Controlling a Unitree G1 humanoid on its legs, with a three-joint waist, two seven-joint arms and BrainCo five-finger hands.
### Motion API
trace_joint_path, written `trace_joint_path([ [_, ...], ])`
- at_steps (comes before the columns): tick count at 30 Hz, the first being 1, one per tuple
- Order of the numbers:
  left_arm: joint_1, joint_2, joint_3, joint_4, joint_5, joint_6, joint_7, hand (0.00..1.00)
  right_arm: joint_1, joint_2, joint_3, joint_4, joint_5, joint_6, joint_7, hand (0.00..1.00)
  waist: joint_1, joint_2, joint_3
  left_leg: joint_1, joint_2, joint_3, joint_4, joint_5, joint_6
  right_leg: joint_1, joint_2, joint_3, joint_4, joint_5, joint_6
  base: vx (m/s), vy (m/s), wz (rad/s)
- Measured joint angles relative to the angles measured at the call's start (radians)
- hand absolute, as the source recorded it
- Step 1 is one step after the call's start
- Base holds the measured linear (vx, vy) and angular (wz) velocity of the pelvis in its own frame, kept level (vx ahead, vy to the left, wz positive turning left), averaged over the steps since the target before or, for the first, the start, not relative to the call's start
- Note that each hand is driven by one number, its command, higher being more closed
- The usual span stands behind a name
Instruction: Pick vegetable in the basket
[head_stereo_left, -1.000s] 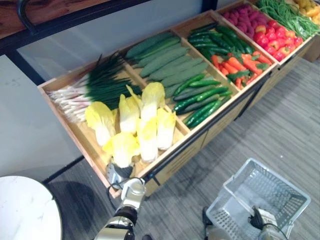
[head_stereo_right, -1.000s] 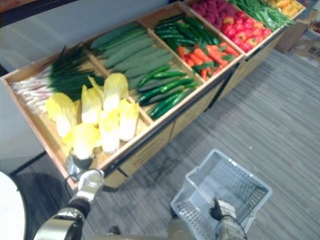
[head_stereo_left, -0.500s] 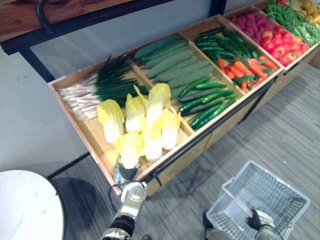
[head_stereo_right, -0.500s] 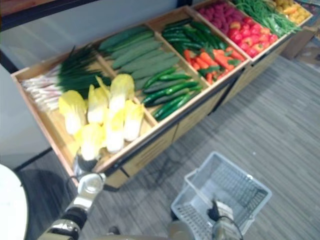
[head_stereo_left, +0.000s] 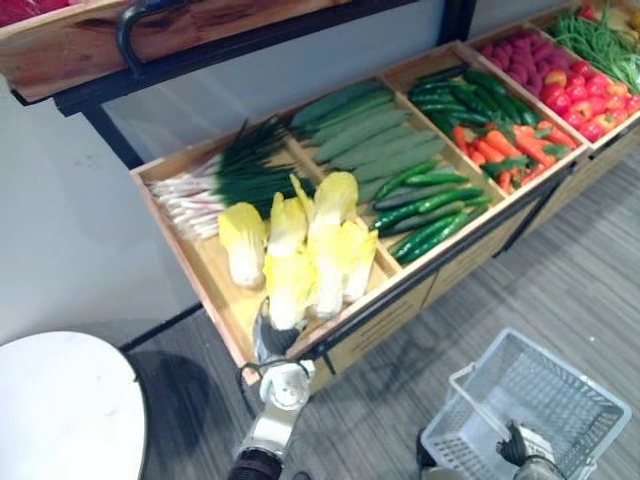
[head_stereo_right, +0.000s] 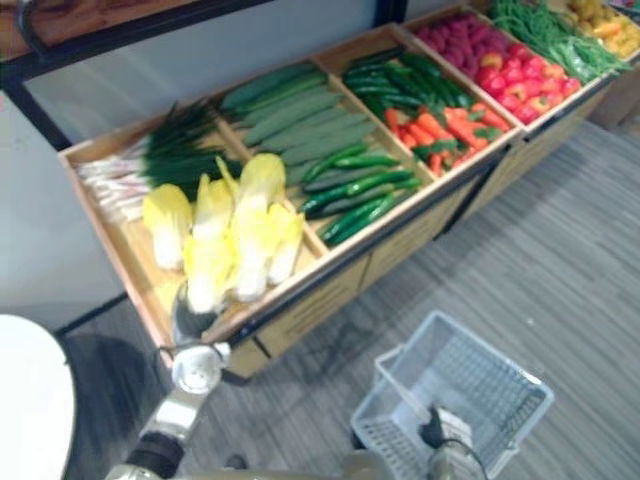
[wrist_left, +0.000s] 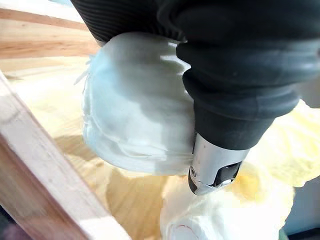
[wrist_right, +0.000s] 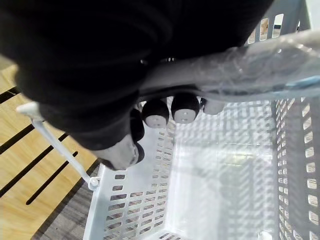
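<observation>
The front yellow cabbage (head_stereo_left: 289, 290) is rising from the wooden crate (head_stereo_left: 214, 288) with its white base against the left hand (head_stereo_left: 268, 338). That hand grips it. The right hand (wrist_right: 156, 113) curls round the handle (wrist_right: 250, 65) of the grey basket (head_stereo_left: 592, 387), which hangs over a grey plank floor (head_stereo_left: 590, 270). A white round table (head_stereo_left: 60, 410) stands beside the crate.

**Crowded cabbages, barred basket**

All but one of the cabbages (head_stereo_left: 305, 250) are lying packed against one another, leaving bare wood at their left. The crate's near rim (head_stereo_left: 345, 318) is running just in front of them, with the left hand (head_stereo_left: 270, 342) rising above it. A wooden shelf (head_stereo_left: 60, 50) is overhanging the far edge. At near right the basket (head_stereo_left: 455, 450) is gaping upward, its handle (wrist_right: 240, 70) crossing the mouth inside the curled fingers of the right hand (wrist_right: 155, 113).
</observation>
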Motion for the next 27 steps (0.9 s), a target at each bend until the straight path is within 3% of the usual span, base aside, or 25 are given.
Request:
trace_joint_path([
  [13,0.023,-0.035,0.047,-0.23,0.115,-0.001,0.014,1.0,0.009,0.0,-0.005,0.019,-0.002,-0.003,0.003,1.0,0.001,-0.003,-0.006,-0.019,-0.005,-0.03,0.005,0.005,0.008,-0.006,-0.008,-0.023,0.01,0.0,-0.001,-0.02,-0.01,0.05],
  [22,0.002,-0.038,0.202,-0.391,0.163,0.024,0.129,1.0,0.008,0.0,-0.012,0.035,-0.035,-0.017,0.023,1.0,0.0,-0.013,-0.021,-0.019,-0.006,-0.038,0.006,0.007,0.01,-0.001,-0.01,-0.03,0.012,0.0,-0.001,0.0,-0.002,0.01],
  [27,-0.031,-0.052,0.209,-0.489,0.199,0.034,0.171,1.0,0.01,-0.001,-0.01,0.036,-0.04,-0.04,0.023,1.0,0.0,-0.017,-0.023,-0.018,-0.007,-0.04,0.006,0.008,0.012,0.0,-0.012,-0.029,0.013,0.0,-0.001,0.0,-0.002,0.01],
])
